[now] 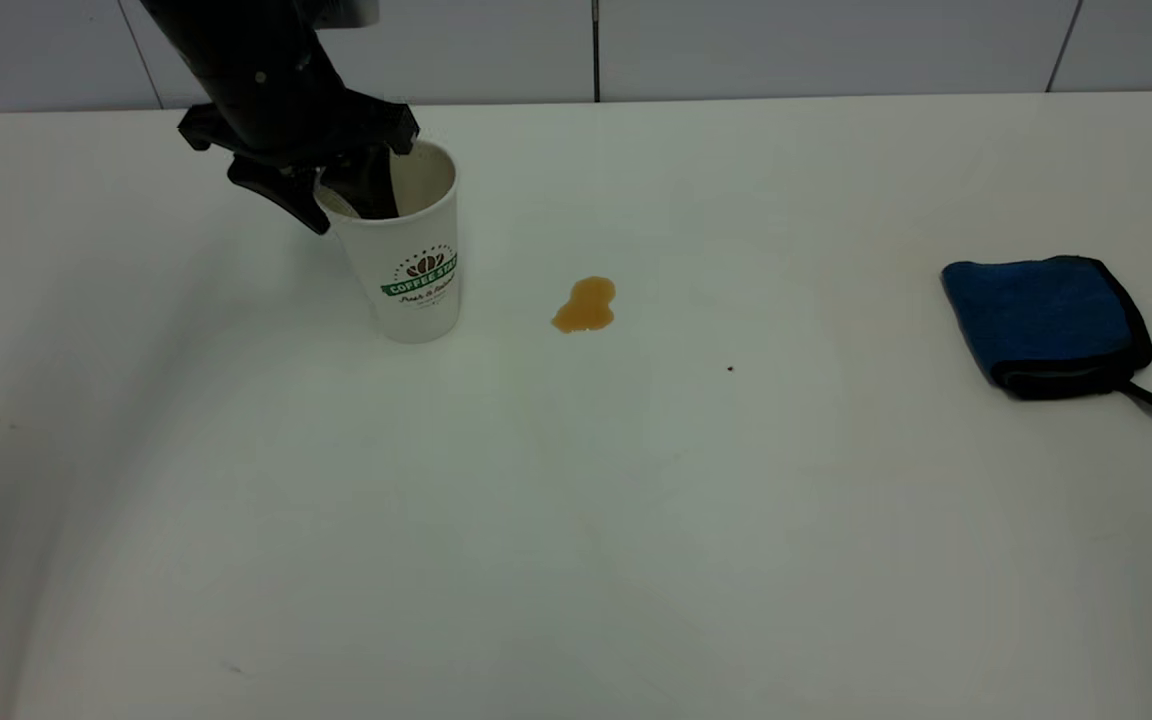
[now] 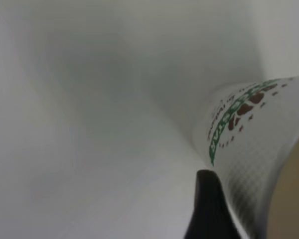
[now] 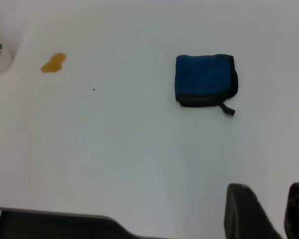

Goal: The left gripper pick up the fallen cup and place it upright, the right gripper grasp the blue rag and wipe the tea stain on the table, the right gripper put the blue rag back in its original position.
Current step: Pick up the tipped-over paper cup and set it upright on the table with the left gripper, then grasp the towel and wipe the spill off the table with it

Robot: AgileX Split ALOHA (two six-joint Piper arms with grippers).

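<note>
wall point(image 1: 786, 45): pale grey panels (dark vertical seams) | light: soft, even, diffuse

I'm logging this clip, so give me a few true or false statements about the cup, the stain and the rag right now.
1. The cup stands upright on the table. True.
2. The blue rag lies on top of the tea stain. False: the rag lies far off, apart from the stain.
3. The left end effector has a finger inside the cup's rim. True.
4. The tea stain has been wiped away. False: the amber puddle is there beside the cup.
5. The right end effector holds the rag. False: it is well away from the rag, fingers apart.
</note>
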